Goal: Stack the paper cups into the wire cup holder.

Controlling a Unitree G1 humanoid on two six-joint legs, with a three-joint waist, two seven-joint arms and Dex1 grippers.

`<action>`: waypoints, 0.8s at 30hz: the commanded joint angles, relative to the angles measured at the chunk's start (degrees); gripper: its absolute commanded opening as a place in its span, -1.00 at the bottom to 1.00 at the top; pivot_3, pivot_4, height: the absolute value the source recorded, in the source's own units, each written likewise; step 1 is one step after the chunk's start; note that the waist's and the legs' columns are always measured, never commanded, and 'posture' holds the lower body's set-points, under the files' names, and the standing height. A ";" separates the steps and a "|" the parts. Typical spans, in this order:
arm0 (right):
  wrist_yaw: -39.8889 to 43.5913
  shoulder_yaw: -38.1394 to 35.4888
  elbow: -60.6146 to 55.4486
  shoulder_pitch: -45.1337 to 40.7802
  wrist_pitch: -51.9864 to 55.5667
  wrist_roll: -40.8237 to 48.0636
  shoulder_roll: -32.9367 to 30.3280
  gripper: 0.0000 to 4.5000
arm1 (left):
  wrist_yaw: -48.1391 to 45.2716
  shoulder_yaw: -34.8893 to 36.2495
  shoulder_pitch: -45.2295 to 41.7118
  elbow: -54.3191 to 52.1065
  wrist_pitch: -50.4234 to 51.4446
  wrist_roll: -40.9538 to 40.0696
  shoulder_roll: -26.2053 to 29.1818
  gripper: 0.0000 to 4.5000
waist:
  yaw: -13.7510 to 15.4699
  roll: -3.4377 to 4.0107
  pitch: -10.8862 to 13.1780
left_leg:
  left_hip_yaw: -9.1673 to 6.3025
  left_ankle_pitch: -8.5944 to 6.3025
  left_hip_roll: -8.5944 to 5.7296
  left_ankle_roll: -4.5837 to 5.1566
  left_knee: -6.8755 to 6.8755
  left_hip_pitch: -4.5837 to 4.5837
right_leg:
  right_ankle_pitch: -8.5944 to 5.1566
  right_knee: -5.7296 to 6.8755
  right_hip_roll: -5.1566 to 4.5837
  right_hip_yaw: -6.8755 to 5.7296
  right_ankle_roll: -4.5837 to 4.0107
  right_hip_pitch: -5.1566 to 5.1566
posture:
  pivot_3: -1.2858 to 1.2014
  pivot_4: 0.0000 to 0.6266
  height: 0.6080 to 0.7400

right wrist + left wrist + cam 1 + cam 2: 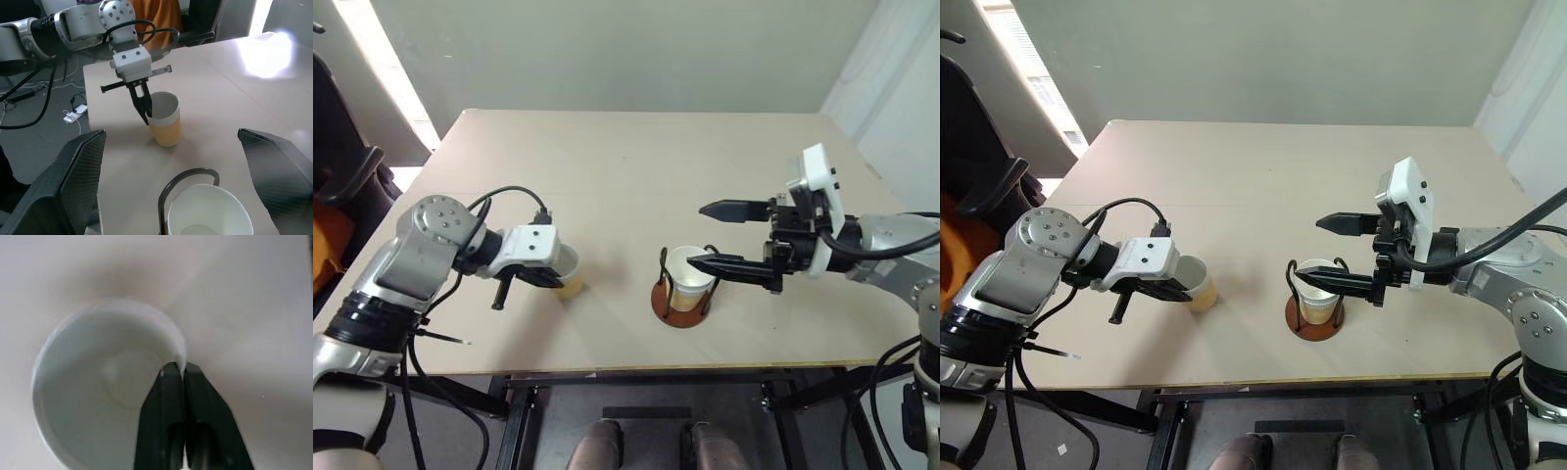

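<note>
On the beige table (636, 166) a paper cup (570, 271) stands upright near the front edge, on the robot's left. The left end effector (145, 108) is pinched on its rim: the left wrist view shows one black finger (164, 406) inside the white wall and the other outside, pressed together on the thin paper (the head views show the black fingers below the white wrist housing, their tips at the rim). The right wrist view shows the same grasp from across the table, fingers coming down onto the rim's near side.

A second paper cup (1320, 294) sits inside the wire cup holder (683, 305), its reddish-brown base resting on the table to the right of the first cup. The right end effector (717, 236) hangs over it with its fingers spread wide, the lower finger crossing above the cup's mouth, holding nothing.
</note>
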 commanded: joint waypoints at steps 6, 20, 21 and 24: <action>9.29 -15.18 1.12 10.13 -6.11 0.60 -11.68 1.00 | -5.31 3.60 -15.45 5.69 -3.77 -6.47 -2.96 -0.97 | 1.25 -0.02 -0.01 | -0.11 -0.03 -0.05 0.07 0.22 -0.31 | 0.05 -0.08 0.00 -0.03 0.08 -0.05 | 0.03 -0.52 1.00; 13.63 -31.80 -2.17 24.18 -7.17 0.84 -20.43 1.00 | -5.62 -19.26 -42.49 17.37 -18.34 -29.95 -17.67 -0.97 | 1.27 0.10 -0.01 | 0.38 -0.38 -0.17 0.53 0.92 -0.65 | 0.58 -0.90 -0.18 0.23 1.76 0.24 | 0.03 -0.52 1.00; 13.40 -32.91 -2.77 25.05 -6.83 1.03 -20.63 1.00 | -5.62 -20.58 -43.04 18.07 -19.40 -30.80 -17.95 -0.97 | 1.26 0.10 0.00 | 0.44 -0.38 -0.20 0.53 0.95 -0.69 | 0.56 -0.93 -0.18 0.23 1.81 0.24 | 0.03 -0.52 1.00; 12.16 -36.06 -4.62 27.55 -5.69 1.07 -20.84 1.00 | -5.62 -24.47 -44.37 19.80 -22.35 -32.50 -19.39 -0.97 | 1.21 0.09 0.01 | 0.57 -0.43 -0.22 0.44 1.18 -0.79 | 0.46 -0.94 -0.20 0.32 2.01 0.24 | 0.03 -0.52 1.00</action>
